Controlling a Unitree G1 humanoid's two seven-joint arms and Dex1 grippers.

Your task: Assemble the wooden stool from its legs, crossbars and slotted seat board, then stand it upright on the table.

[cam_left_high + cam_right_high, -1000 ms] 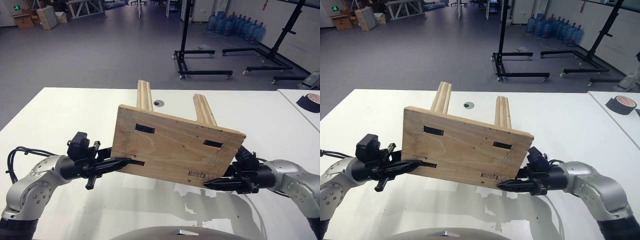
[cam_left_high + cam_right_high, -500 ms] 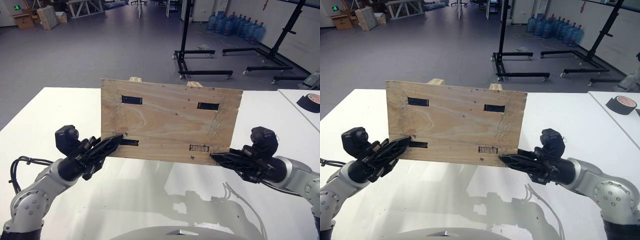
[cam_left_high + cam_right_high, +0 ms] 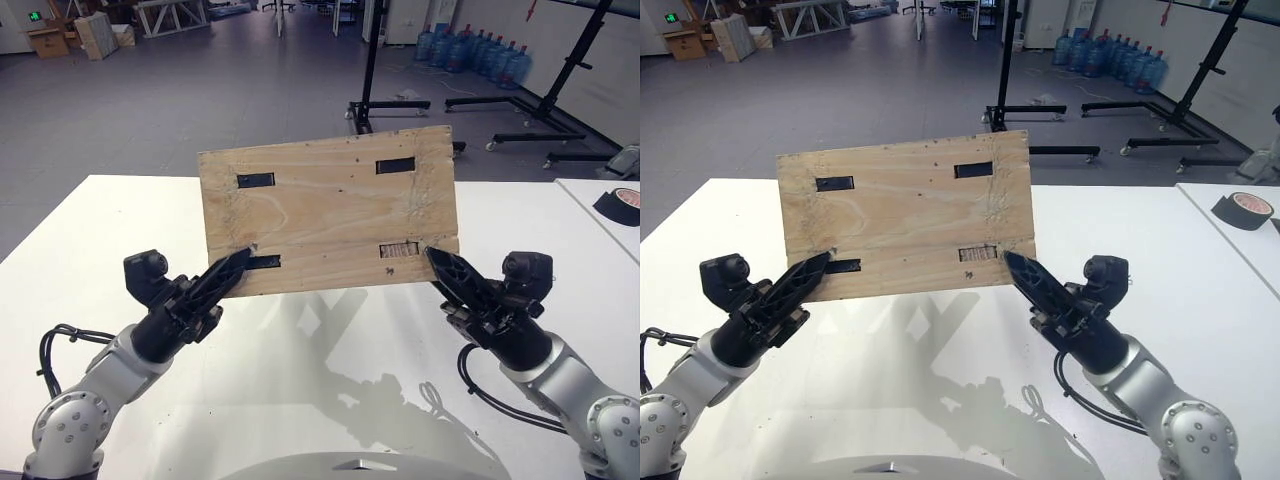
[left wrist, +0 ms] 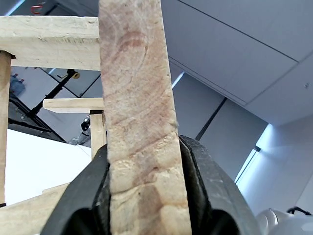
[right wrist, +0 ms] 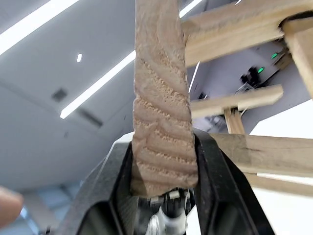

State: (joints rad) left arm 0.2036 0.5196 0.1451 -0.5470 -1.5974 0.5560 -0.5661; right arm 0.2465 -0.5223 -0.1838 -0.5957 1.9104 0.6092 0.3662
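Seat board [image 3: 325, 210] held in the air above the white bench [image 3: 90, 230], near upright, broad face toward the head camera, its right end a little higher than its left; not touching the bench.

Left pincer [image 3: 240, 262] clenched on the board's lower left corner, beside the lower left slot; left wrist view shows black fingers [image 4: 88, 191] pressed on both faces of the board edge.

Right pincer [image 3: 436, 258] clenched on the lower right corner in like fashion; fingers [image 5: 220, 186] on either face.

Four slots in the board: three dark, the lower right one filled with pale wood.

Crossbars [image 4: 49, 41] and a leg [image 4: 98, 129] stand off the far face.

Tape roll [image 3: 618, 203] lies on the neighbouring table to the right.
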